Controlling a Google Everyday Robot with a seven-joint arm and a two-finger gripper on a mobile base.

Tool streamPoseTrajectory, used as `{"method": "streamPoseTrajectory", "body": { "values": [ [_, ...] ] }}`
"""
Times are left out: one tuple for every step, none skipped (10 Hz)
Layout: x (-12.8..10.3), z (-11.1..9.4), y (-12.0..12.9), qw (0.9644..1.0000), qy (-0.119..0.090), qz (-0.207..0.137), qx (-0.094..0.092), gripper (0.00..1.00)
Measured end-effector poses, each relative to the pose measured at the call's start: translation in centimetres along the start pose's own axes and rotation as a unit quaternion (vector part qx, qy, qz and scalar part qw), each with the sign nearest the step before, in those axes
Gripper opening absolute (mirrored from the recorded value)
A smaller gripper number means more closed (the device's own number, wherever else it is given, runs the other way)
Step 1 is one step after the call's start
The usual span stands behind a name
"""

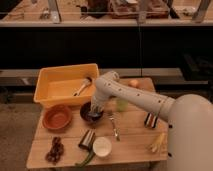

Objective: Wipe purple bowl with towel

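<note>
The purple bowl (89, 114) stands on the wooden table (132, 145), just in front of the yellow bin. My white arm comes in from the right and bends down over it. My gripper (94, 110) is down inside the bowl. A small pale grey patch under the gripper may be the towel (95, 116), but I cannot make it out for sure. The gripper and arm hide most of the bowl's inside.
A yellow bin (60, 85) holding a brush (82, 87) stands at the back left. An orange bowl (57, 117), grapes (55, 149), a can on its side (87, 139), a white cup (102, 147), a fork (115, 127), a green cup (121, 104), an orange (134, 83) and a dark can (150, 120) surround the purple bowl.
</note>
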Motion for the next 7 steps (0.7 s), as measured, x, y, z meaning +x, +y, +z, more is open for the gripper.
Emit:
{"method": "streamPoseTrajectory", "body": {
  "values": [
    [0.0,0.0,-0.7,1.0,0.003,-0.002,0.001,0.0],
    [-0.3,-0.1,-1.8,1.0,0.005,-0.007,0.004,0.0],
    [-0.7,-0.2,-2.7,0.9998,0.005,-0.014,0.009,0.0],
    [-1.5,-0.2,-3.5,0.9996,0.004,-0.023,0.014,0.0],
    [-2.2,-0.3,-3.9,0.9993,0.002,-0.033,0.019,0.0],
    [-3.1,-0.4,-4.1,0.9986,-0.001,-0.046,0.025,0.0],
    [-4.2,-0.3,-4.1,0.9979,-0.005,-0.059,0.028,0.0]
  ]
}}
